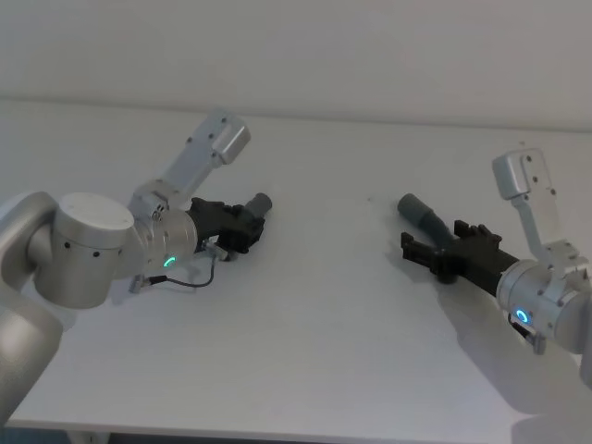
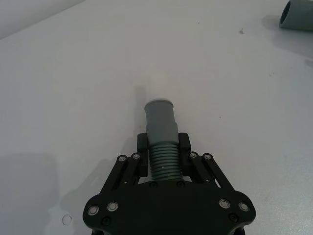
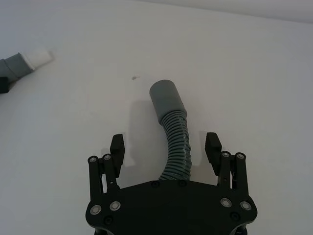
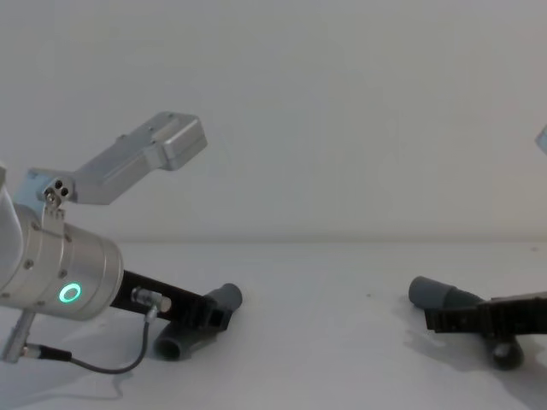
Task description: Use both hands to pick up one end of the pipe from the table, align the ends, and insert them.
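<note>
The left gripper (image 2: 163, 143) was shut tight on the ribs of the left pipe (image 2: 160, 117). Far to its right, the right gripper (image 3: 165, 145) sat wide open around the right pipe (image 3: 176, 131), which lay on the table (image 1: 314, 333). I think it should squeeze the ribs, not the smooth end, then lift.

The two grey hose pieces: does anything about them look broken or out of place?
Nothing looks broken or spilled. The pieces are just far apart, unjoined: the left gripper is clamped on the ribbed part of the left hose piece, and the right gripper is open around the curved right hose piece without touching it.
</note>
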{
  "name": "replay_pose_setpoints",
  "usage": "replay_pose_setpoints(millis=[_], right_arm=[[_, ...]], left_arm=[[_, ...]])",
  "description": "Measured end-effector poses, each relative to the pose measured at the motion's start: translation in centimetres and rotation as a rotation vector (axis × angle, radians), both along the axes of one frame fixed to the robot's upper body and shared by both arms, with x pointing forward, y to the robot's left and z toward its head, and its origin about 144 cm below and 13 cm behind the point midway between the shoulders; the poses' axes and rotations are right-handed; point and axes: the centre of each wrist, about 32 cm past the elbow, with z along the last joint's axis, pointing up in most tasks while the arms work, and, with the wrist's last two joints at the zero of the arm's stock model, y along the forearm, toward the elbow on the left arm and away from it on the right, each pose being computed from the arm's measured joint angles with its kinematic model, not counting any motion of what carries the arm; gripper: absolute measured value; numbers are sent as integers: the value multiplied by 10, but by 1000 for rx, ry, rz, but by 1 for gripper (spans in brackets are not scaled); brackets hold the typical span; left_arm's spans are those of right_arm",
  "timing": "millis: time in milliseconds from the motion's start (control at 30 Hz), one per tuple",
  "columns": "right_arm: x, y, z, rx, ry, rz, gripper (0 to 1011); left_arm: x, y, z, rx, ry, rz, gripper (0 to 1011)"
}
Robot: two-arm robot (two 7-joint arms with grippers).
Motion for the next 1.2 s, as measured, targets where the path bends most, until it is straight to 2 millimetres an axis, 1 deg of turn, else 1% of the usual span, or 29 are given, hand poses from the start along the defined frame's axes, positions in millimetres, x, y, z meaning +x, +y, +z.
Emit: replay_pose_setpoints(millis=[100, 133, 200, 233, 300, 333, 367, 500, 667, 733, 833, 867, 900, 1000, 1200], right_arm=[[0, 0, 0, -1, 2, 0, 971], [0, 0, 0, -1, 3, 0, 934], [1, 0, -1, -1, 4, 0, 890], [1, 0, -1, -1, 4, 0, 890], [1, 0, -1, -1, 4, 0, 827], [1, 0, -1, -1, 5, 0, 816], [1, 0, -1, -2, 5, 0, 758], [1, 0, -1, -2, 6, 0, 663], [1, 0, -1, -2, 6, 0, 490], [1, 0, -1, -2, 7, 0, 445], [1, 0, -1, -2, 7, 0, 305], [1, 0, -1, -3, 7, 0, 305], [1, 0, -1, -3, 7, 0, 270], [1, 0, -1, -2, 7, 0, 210], [1, 0, -1, -3, 7, 0, 176]], left_arm=[[0, 0, 0, 0, 0, 0, 353], [0, 0, 0, 0, 0, 0, 353], [0, 0, 0, 0, 0, 0, 353], [0, 0, 0, 0, 0, 0, 353], [0, 0, 0, 0, 0, 0, 353], [0, 0, 0, 0, 0, 0, 353], [0, 0, 0, 0, 0, 0, 353], [0, 0, 0, 0, 0, 0, 353], [0, 0, 0, 0, 0, 0, 353], [0, 0, 0, 0, 0, 0, 353], [0, 0, 0, 0, 0, 0, 353], [0, 0, 0, 0, 0, 0, 353], [0, 0, 0, 0, 0, 0, 353], [0, 0, 0, 0, 0, 0, 353], [0, 0, 0, 0, 0, 0, 353]])
